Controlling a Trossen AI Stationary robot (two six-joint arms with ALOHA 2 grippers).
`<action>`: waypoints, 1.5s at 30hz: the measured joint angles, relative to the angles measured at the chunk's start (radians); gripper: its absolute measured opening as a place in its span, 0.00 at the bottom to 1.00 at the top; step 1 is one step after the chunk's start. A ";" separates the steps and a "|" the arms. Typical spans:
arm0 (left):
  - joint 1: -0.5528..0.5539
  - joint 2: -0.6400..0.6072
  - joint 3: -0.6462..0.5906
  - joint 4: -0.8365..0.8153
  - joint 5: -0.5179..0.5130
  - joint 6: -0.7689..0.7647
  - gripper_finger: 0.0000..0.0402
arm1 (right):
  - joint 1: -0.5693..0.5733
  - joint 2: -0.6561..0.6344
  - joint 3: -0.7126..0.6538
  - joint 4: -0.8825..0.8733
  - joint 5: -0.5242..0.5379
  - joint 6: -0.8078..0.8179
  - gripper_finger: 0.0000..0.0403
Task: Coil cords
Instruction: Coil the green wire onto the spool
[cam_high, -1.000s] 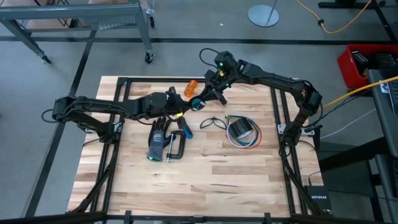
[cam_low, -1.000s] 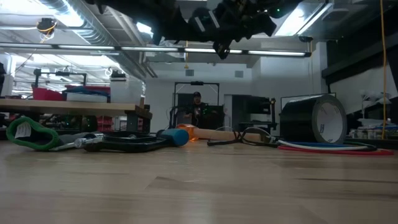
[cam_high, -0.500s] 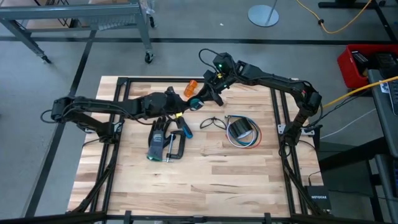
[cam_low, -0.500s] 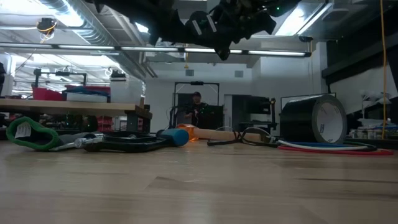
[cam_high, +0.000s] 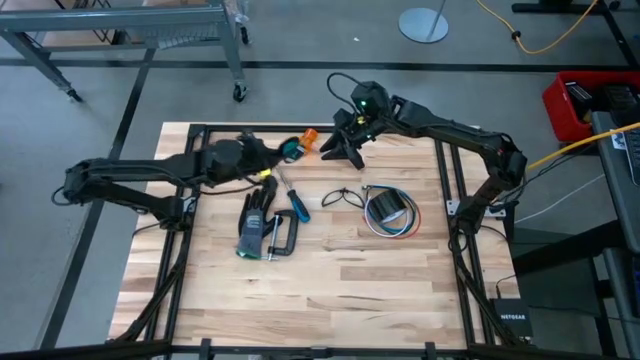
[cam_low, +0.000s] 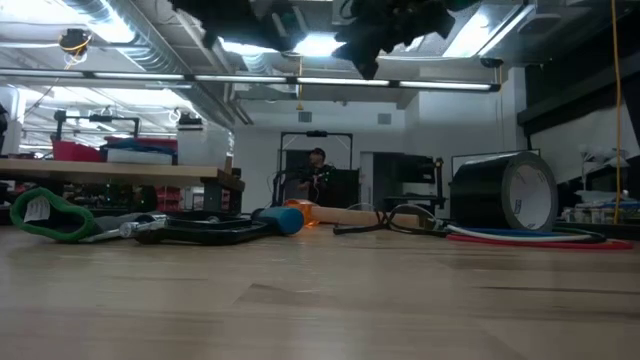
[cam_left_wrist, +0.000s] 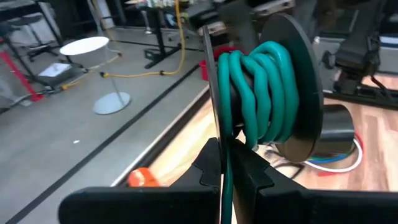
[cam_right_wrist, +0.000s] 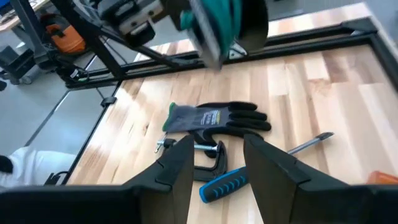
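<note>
A teal-green cord (cam_left_wrist: 261, 87) is wound on a spool between two black discs, held up in the air over the table's far left part (cam_high: 292, 150) by my left gripper (cam_left_wrist: 225, 149), which is shut on it. My right gripper (cam_high: 338, 152) hangs open just right of the spool, touching nothing; its wrist view shows the spool (cam_right_wrist: 227, 22) beyond its fingers. A pair of black-framed glasses (cam_high: 345, 198) lies on the table's middle. Red, white and blue wires (cam_high: 400, 228) lie looped around a black tape roll (cam_high: 385, 207). My left gripper pinches the rim of the spool's near black disc (cam_left_wrist: 214, 134) between its two fingers, coming from the table's left and nearly level. A teal strand (cam_left_wrist: 226, 186) runs down between the fingers beside the disc. The spool hangs clear of the table, its discs on edge.
Under the arms lie a blue-handled screwdriver (cam_high: 295, 200), a black glove (cam_high: 254, 222) and a C-clamp (cam_high: 281, 236). An orange object (cam_high: 312, 135) sits at the far edge. The table's near half is bare wood (cam_high: 330, 290). A person stands in the room behind (cam_low: 317, 172).
My left gripper has drawn back toward the table's left and far edge and risen a little, carrying the spool away from my right gripper. My right gripper's fingers have spread wider and it has tipped slightly upward.
</note>
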 joint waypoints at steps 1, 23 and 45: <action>0.004 -0.026 0.000 -0.021 -0.011 -0.002 0.00 | 0.000 -0.009 0.000 -0.002 0.009 0.000 0.35; 0.092 -0.701 -0.255 -0.545 -0.031 -0.446 0.00 | -0.059 -0.300 0.000 -0.261 0.141 -0.008 0.35; 0.096 -0.793 -0.804 -0.070 0.071 -1.159 0.00 | -0.060 -0.578 -0.230 -0.152 0.383 -0.013 0.35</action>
